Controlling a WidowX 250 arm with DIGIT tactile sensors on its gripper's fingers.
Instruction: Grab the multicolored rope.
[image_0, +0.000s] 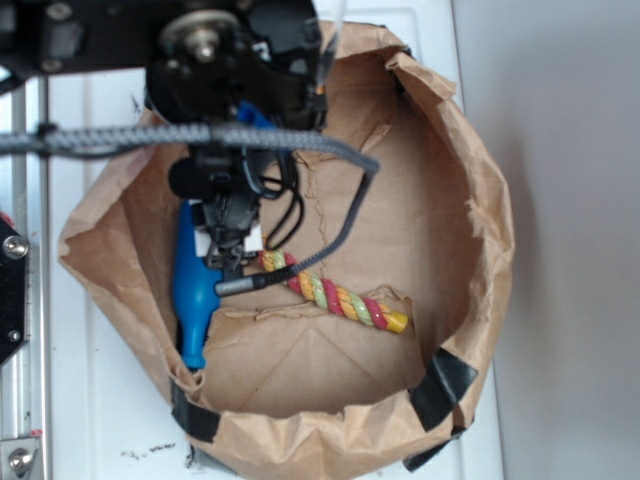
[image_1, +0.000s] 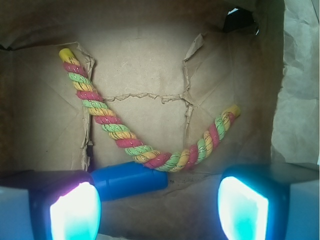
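**Claw spread above the rope's bend inside the paper bag**

The thick twisted cord of red, yellow and pale green strands (image_1: 131, 141) lies on the floor of a crumpled brown paper bag (image_0: 470, 200) whose walls are folded down into a ring. In the wrist view the rope forms a shallow V: one yellow-capped end points up left, the other up right, and the low bend sits just ahead of the claw (image_1: 157, 207), slightly right of the middle of the gap. The claw is spread wide and pinches nothing; its two glowing pale fingertips (image_1: 75, 212) stand well apart at the bottom corners of that view, with the rope's bend between them and a little beyond.

A blue plastic bottle-shaped toy (image_0: 192, 290) lies just beside the rope's bend, its broad base poking in next to the left fingertip. From outside, the black arm hides part of the rope; only the right stretch with its yellow tip shows. A grey braided cable (image_0: 180, 138) crosses over the bag.

The bag's floor is torn and creased, with ragged flaps near the rope. Open floor lies to the right of and beyond the rope; the walls rise all round, patched with black tape (image_0: 442, 385) at the near rim. The bag sits on a white surface (image_0: 100, 400). No writing or labels can be read.
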